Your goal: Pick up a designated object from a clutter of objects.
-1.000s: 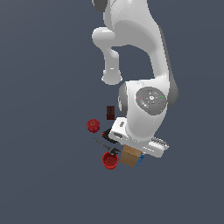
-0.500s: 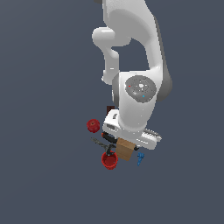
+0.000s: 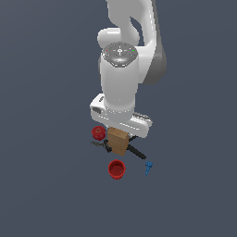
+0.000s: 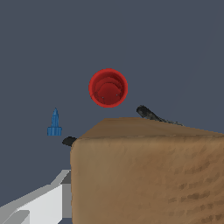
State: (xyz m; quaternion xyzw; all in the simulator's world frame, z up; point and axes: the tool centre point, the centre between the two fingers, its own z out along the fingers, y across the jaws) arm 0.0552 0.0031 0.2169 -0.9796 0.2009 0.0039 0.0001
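Dark grey tabletop (image 3: pixel 46 176), featureless. Item: wooden block (image 3: pixel 118 141), held in our fingers (image 3: pixel 119 134). Step, in our judgement: carrying the held block; next we keep carrying it. Container: red cup (image 3: pixel 116 169), just beyond the fingers, apparently holding nothing.

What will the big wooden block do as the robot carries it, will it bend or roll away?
The wooden block probably stays stiff: it looks like solid grained wood with straight edges. It likely won't roll, since its faces are flat. It looks heavier than the red cup or small blue piece, being the largest item. The gripper holds it.
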